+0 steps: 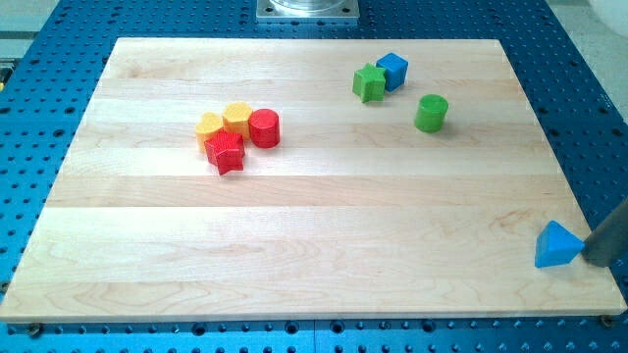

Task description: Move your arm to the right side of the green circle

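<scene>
The green circle is a short green cylinder standing on the wooden board at the view's upper right. My tip is at the view's far right, low down, touching or nearly touching the right side of a blue triangle. The rod comes in from the right edge of the view. The tip is far below and to the right of the green circle.
A green star and a blue cube sit together up and left of the green circle. At left centre a yellow heart-like block, a yellow block, a red cylinder and a red star cluster together.
</scene>
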Robot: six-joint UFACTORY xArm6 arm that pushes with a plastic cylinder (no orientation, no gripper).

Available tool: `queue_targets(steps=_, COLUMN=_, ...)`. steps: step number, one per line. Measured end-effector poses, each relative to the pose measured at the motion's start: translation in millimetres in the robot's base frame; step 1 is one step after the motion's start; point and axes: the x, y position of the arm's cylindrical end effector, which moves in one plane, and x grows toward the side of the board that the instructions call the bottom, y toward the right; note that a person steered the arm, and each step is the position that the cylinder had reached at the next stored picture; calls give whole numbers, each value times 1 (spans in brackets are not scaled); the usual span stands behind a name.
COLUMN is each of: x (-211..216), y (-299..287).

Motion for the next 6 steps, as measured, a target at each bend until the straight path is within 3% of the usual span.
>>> queue_targets(steps=3, x=-7, y=-21)
queue_targets(steps=4, x=-54, y=34)
queue_targets(steps=6, x=-200, y=32)
